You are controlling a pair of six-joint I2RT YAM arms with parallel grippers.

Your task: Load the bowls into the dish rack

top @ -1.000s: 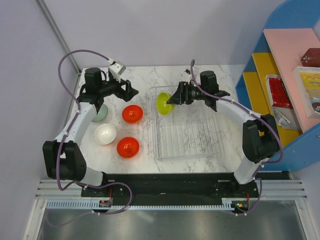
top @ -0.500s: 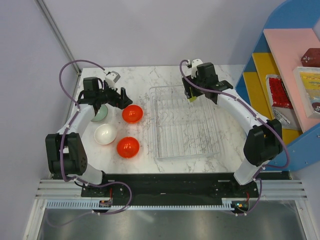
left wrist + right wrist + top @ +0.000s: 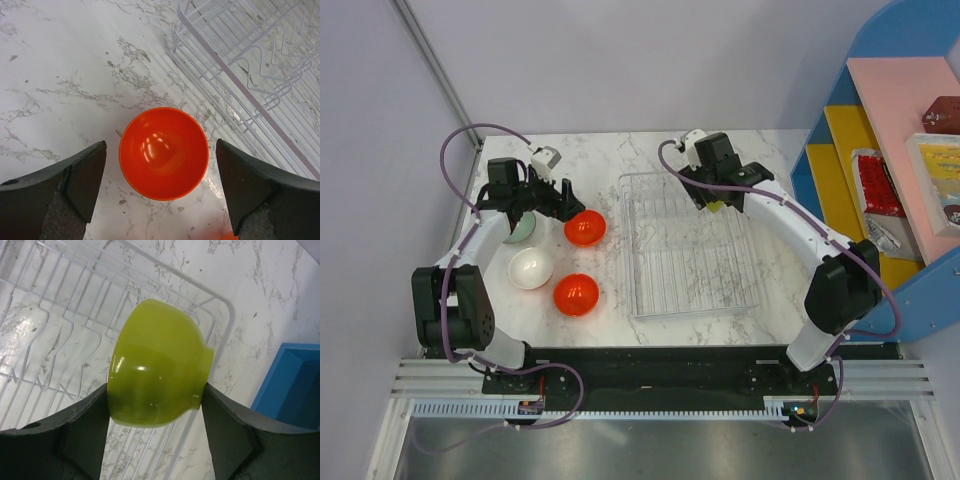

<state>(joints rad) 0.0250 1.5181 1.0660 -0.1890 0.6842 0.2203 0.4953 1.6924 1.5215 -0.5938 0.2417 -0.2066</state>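
White marble-patterned tabletop (image 3: 610,150) fills the workspace, with a blue shelf unit (image 3: 910,290) standing off its right edge. No bowl sits in the clear see-through ribbed dish rack (image 3: 695,270) yet, so I judge the task to be at its first placement.

The right gripper (image 3: 155,405) is clamped on the glossy lime-green bowl (image 3: 157,365), its fingers pressing the bowl's two sides. It holds the bowl tipped on its side above the rack's far right corner. Whether the bowl touches the ribs I cannot tell.

The left gripper (image 3: 160,150) hangs with its jaws spread wide and holds nothing. It is aimed from above at a glossy red-orange bowl (image 3: 163,152) that stands upright on the marble just left of the rack. A second red-orange bowl (image 3: 576,294), a white bowl (image 3: 531,268) and a pale mint bowl (image 3: 523,228) also wait on the table left of the rack, so all four of these are left to load after the lime one.

From above, the lime bowl is only a sliver under the right wrist, and the mint bowl is half hidden by the left arm. The right wrist view alone shows the grip and the bowl's tilt. The left wrist view alone shows both fingers clear of the red-orange bowl's rim.
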